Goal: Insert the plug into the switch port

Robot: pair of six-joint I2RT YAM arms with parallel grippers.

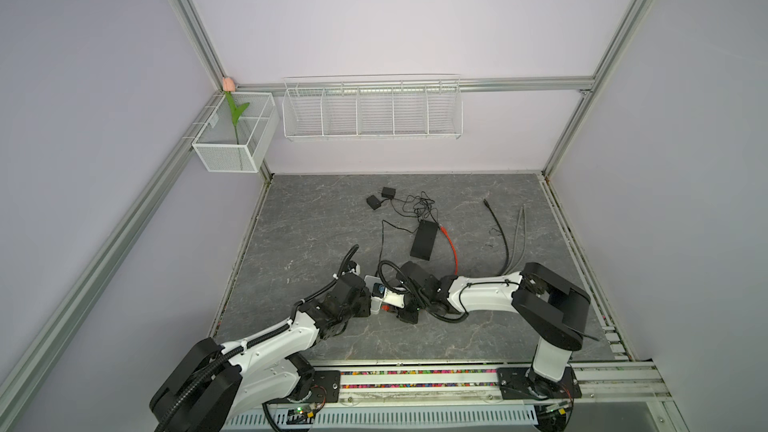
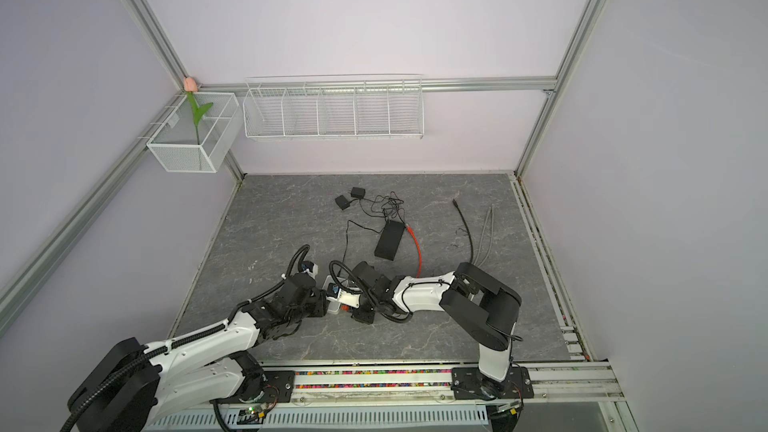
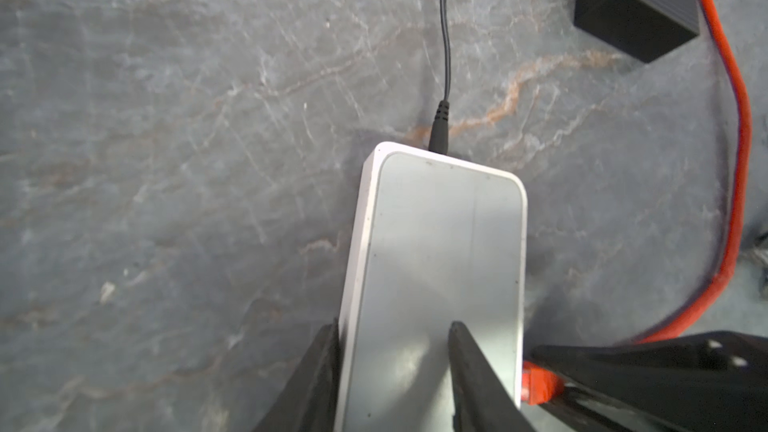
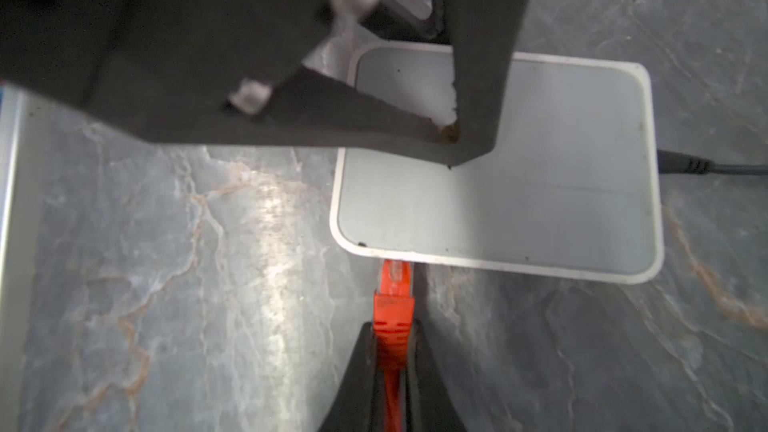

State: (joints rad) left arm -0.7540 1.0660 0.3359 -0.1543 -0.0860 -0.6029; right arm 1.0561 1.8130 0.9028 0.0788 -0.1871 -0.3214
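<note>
top: white flat plastic switch [image 1: 376, 306] laid near-centre on grey marbled tabletop [image 1: 415, 347] | left wrist: left gripper [image 3: 394, 326] jaws parted narrowly, straddling switch edge | right wrist: orange cable plug [image 4: 394, 305] pinched by right gripper [image 4: 392, 326], tip touching switch side

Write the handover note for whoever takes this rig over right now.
Left gripper: jaws apart astride the white network switch, one finger beside its edge, one over its top; clamping or only bracing, cannot tell.
Right gripper: shut on the orange Ethernet plug.
Things: switch flat on the table, black power lead in one end; the plug's clear tip meets the switch's side, part still showing, port hidden.
Done: plug grasped and lined up.
Left: push it home, confirm it seats, release.
</note>
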